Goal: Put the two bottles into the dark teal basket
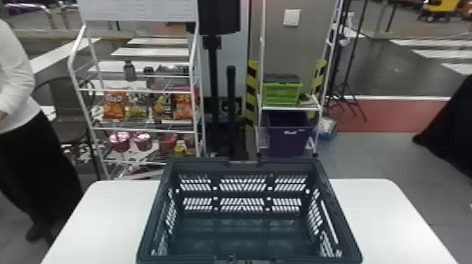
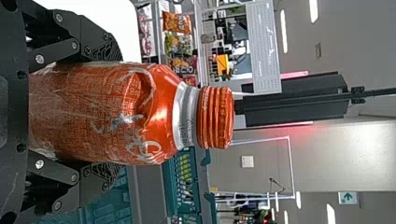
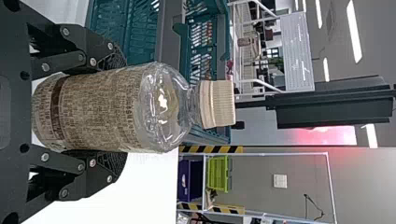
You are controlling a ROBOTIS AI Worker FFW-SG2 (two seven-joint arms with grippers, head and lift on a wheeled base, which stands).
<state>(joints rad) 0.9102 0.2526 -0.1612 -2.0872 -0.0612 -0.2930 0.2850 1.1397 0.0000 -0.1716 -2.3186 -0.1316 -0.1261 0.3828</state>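
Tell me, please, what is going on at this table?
The robot is holding two bottles: its left claw grips a metallic orange-red bottle, and its right claw grips a clear plastic bottle with a beige cap. The dark teal basket sits on the white table, with neither bottle in it yet.

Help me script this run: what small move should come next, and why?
Probably ease the left gripper inward over the basket, since it grips the red bottle, the right gripper grips the beige-capped bottle, and the basket holds neither.
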